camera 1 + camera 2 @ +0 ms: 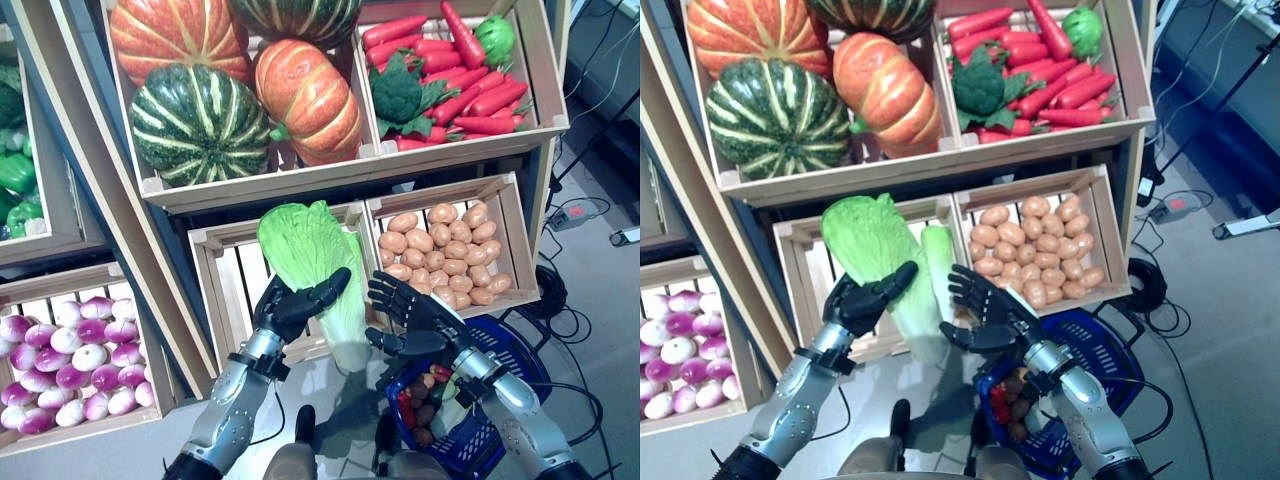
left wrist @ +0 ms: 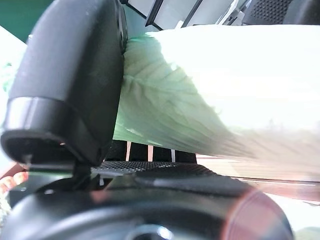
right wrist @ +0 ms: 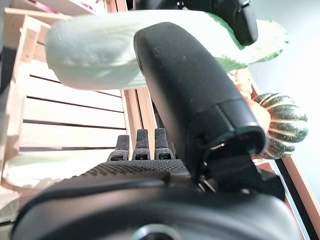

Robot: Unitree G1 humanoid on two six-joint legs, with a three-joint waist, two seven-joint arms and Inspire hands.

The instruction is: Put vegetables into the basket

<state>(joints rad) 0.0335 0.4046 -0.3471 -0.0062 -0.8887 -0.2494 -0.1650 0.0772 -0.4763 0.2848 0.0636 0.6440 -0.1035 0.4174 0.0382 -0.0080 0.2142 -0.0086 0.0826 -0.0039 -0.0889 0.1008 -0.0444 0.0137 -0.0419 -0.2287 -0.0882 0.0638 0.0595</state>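
My left hand (image 1: 292, 308) is shut on a large napa cabbage (image 1: 300, 245) with green leaves and a white base. It holds the cabbage tilted in front of the slatted wooden crate (image 1: 225, 290). The cabbage also shows in the left wrist view (image 2: 200, 100) and the right wrist view (image 3: 90, 55). My right hand (image 1: 415, 318) is open with spread fingers, just right of the cabbage's white base and above the basket. The blue basket (image 1: 515, 350) stands on the floor at lower right, with red and dark brown vegetables (image 1: 425, 395) in it.
The wooden stand's crates rise right behind both hands. A crate of small brown potatoes (image 1: 445, 250) is just above my right hand. A second cabbage (image 1: 938, 258) lies in the slatted crate. A power strip (image 1: 572, 213) and cables lie on the floor at right.
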